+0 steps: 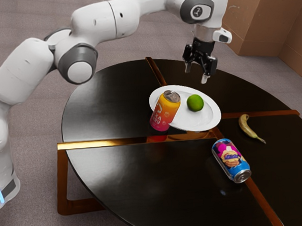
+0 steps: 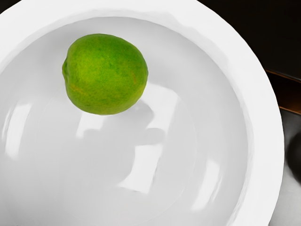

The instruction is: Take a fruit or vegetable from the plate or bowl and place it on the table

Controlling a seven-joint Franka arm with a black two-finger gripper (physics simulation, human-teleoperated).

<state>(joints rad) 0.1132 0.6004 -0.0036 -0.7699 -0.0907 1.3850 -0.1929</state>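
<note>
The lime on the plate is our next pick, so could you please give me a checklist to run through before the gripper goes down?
1. Lime on the plate: ok.
2. Gripper open, nothing between its fingers: ok.
3. Gripper low enough to grasp: not ok, it hovers above the plate.
4. Gripper centred over the lime: cannot tell.
5. Orange-and-pink can not touching the plate: cannot tell, they overlap in the exterior view.

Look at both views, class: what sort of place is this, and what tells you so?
Probably a simulated sitting room: a low round coffee table with wooden strips, grey carpet-like flooring, and a brown panelled wall or cabinet.
</note>
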